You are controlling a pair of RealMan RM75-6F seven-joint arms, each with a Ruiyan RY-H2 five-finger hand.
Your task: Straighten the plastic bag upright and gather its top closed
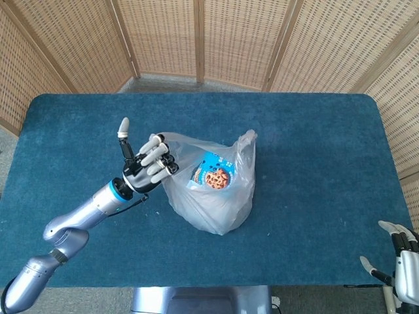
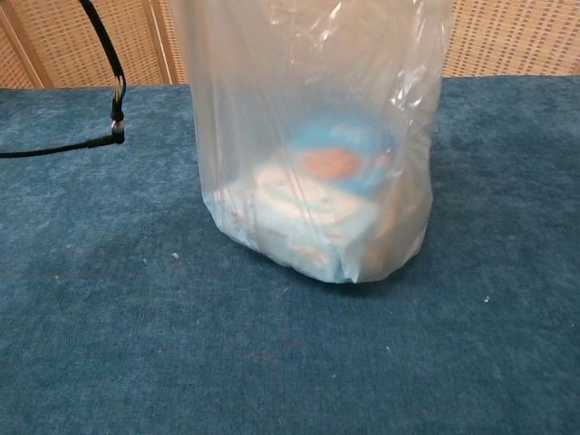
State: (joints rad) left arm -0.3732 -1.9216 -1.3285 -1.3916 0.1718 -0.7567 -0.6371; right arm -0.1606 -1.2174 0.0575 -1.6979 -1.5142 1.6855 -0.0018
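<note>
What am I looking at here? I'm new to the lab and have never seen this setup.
This is a two-armed robot with human-like hands, steered by a person. One picture looks down from its head, the other looks out from its chest. Just above the blue table hangs a clear plastic bag with snack packets inside; one packet shows a cookie. The left hand holds the bag's top edge on one side, pulling it up so the bag hangs tall. The right hand waits at the table's near corner, fingers apart, holding nothing. The chest view shows the bag close up, its top out of frame.

blue table (image 1: 314, 150) under plastic bag (image 1: 216, 196)
</note>
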